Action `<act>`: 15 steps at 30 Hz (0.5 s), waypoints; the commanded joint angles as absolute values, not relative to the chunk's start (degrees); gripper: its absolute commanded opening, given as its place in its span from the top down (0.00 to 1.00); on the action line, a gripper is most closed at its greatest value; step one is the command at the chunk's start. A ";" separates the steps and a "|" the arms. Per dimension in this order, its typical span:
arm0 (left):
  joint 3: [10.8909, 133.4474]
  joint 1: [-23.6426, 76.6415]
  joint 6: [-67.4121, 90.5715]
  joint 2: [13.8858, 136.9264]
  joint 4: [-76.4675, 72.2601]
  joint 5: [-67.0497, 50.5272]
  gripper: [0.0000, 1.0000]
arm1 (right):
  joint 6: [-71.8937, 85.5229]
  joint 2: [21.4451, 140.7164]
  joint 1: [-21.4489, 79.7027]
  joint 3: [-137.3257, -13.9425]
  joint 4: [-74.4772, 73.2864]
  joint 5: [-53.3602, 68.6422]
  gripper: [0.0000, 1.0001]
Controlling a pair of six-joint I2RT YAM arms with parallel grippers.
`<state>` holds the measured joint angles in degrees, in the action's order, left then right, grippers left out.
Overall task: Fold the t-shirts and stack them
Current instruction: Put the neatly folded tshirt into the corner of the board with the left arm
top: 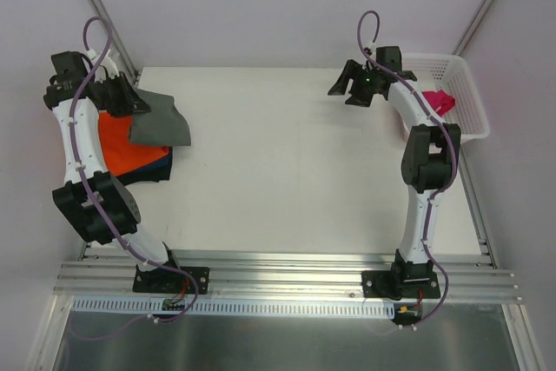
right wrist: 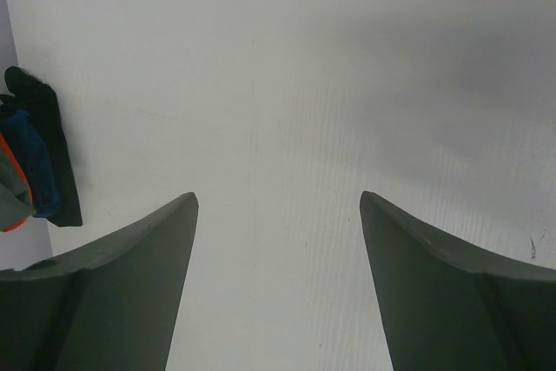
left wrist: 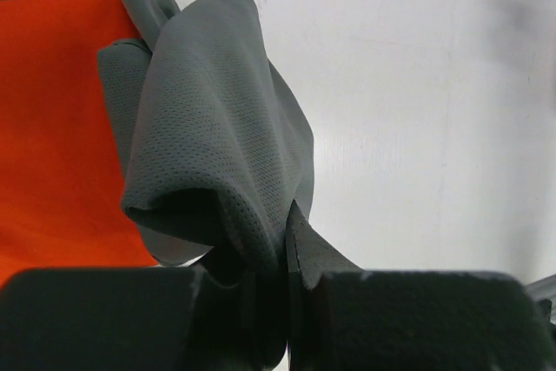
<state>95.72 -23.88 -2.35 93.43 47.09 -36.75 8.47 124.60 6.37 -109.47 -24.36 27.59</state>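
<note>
The left jaws are clenched on a bunched edge of the dark grey t-shirt [left wrist: 217,128], which drapes over the right side of the orange t-shirt [top: 122,152] lying on a navy t-shirt [top: 163,167] at the tabletop's [top: 304,180] left. The right jaws gape, holding nothing, at the far right beside the white basket [top: 473,106] with the magenta t-shirt [top: 439,100] in it. I'd judge two stacked, the grey being placed, the magenta untouched.

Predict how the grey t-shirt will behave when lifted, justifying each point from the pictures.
Probably floppy: the grey t-shirt bunches and droops where the left gripper pinches it. Likely light: thin mesh weave. It may drag on the orange t-shirt it overlaps.
</note>
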 commanded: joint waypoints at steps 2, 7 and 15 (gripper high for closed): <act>101.94 -27.33 -4.66 91.14 47.90 -37.00 1.00 | 8.52 125.15 6.59 -110.56 -24.43 27.51 0.21; 104.06 -29.79 -4.66 91.32 48.16 -37.62 1.00 | 8.70 125.33 6.68 -111.01 -24.52 27.51 0.21; 102.57 -33.66 -5.01 91.49 49.13 -38.50 1.00 | 8.88 125.86 7.38 -111.36 -24.35 27.60 0.21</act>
